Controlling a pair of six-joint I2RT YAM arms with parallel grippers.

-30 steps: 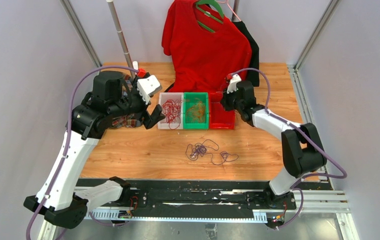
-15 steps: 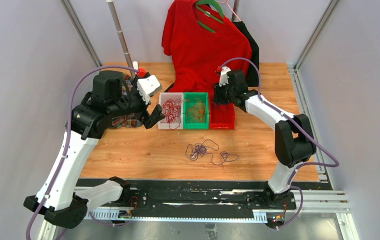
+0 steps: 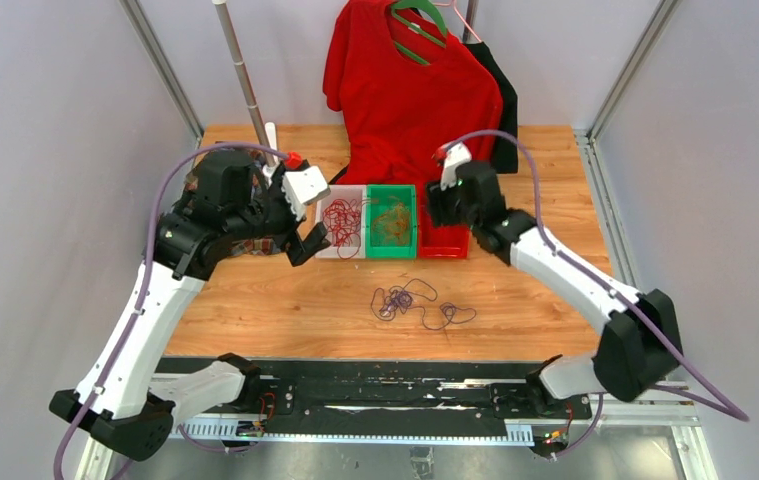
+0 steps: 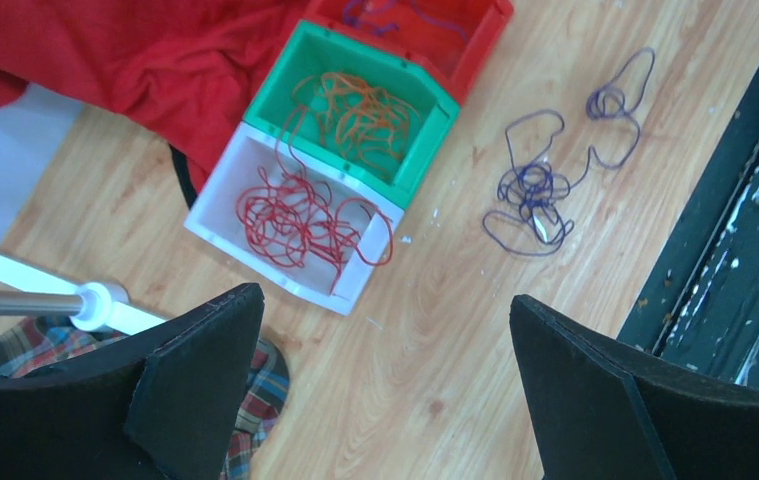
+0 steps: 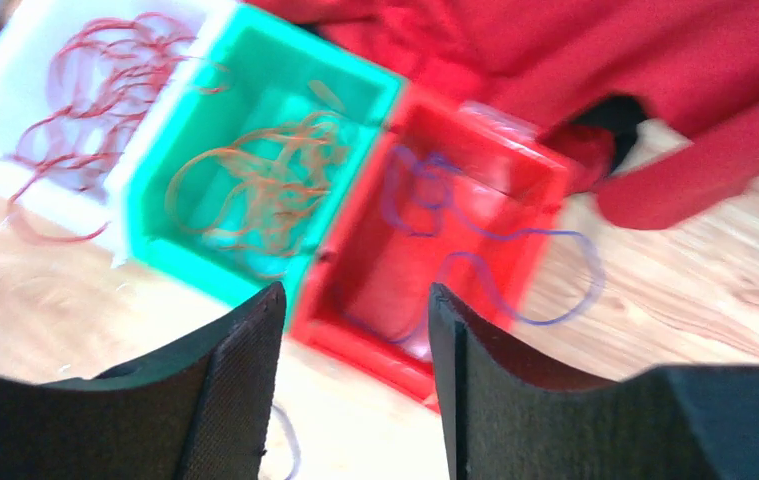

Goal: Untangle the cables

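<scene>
My left gripper hangs wide open and empty to the left of the green bin. My right gripper is spread too, holding nothing, above the red bin just right of the green one. A purple cable lies in the red bin, one loop over its rim. The purple tangle rests on the table in front of the green bin.

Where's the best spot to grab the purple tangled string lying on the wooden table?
Probably the loose outer loop of the thin purple tangled cable, pinched from straight above. It lies flat on the wooden table, and that loop trails clear of the dense knot.
</scene>
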